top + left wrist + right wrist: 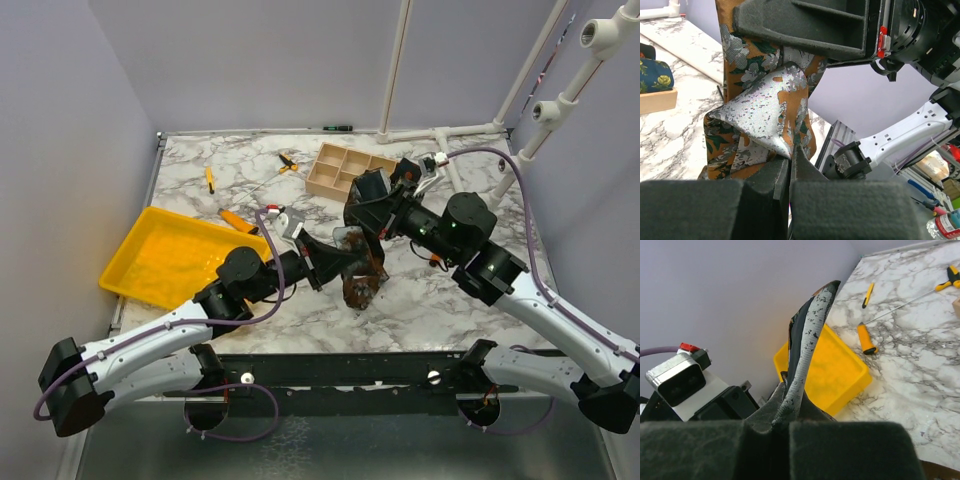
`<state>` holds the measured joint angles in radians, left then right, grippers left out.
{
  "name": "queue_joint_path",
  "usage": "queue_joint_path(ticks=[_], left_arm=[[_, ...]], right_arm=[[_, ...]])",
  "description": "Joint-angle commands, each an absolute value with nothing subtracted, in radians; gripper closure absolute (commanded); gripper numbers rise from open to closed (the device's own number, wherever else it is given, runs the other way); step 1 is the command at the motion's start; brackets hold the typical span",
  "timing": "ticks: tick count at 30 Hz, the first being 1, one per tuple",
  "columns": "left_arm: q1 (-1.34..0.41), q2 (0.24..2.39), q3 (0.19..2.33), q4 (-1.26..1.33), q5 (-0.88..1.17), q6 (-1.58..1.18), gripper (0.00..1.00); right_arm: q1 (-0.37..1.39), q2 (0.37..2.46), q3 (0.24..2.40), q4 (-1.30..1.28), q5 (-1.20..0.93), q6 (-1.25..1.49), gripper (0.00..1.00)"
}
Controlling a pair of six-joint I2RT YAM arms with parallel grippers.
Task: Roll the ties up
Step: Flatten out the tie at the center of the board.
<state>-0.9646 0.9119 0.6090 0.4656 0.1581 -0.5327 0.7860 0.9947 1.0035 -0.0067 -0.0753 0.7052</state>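
Left fingers and right fingers pinching one tie, yellow tray left, wooden box behind, orange screwdriver near

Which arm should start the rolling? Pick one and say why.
Left, probably. The left claw pinches the tie at its folded lower end, where a roll would begin; the right claw holds it up from above.

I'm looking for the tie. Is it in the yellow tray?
No, the rust-brown tie is held up right of the yellow tray, not in it.
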Motion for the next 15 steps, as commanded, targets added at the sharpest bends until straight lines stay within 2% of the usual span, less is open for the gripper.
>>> queue_joint_path(ticks=[1,6,12,13,15], left_arm=[[-0.971,0.88,0.624,0.403,0.139,-0.491,1.0],[-0.972,0.8,0.611,0.299,0.122,-0.466,1.0],[-0.971,0.588,0.522,0.137,-0.034,-0.496,0.98],[-0.971,0.554,0.513,0.11,-0.063,-0.51,0.71],[-0.971,0.489,0.506,0.051,-0.152,-0.542,0.1]], right_arm=[[0.788,1.012,1.029,0.046,-0.141,0.726,1.0],[0.787,0.955,1.104,-0.071,0.04,0.625,1.0],[0.786,0.907,1.296,-0.182,0.24,0.381,1.0],[0.787,0.905,1.319,-0.186,0.256,0.346,1.0],[0.786,0.906,1.37,-0.195,0.277,0.285,1.0]])
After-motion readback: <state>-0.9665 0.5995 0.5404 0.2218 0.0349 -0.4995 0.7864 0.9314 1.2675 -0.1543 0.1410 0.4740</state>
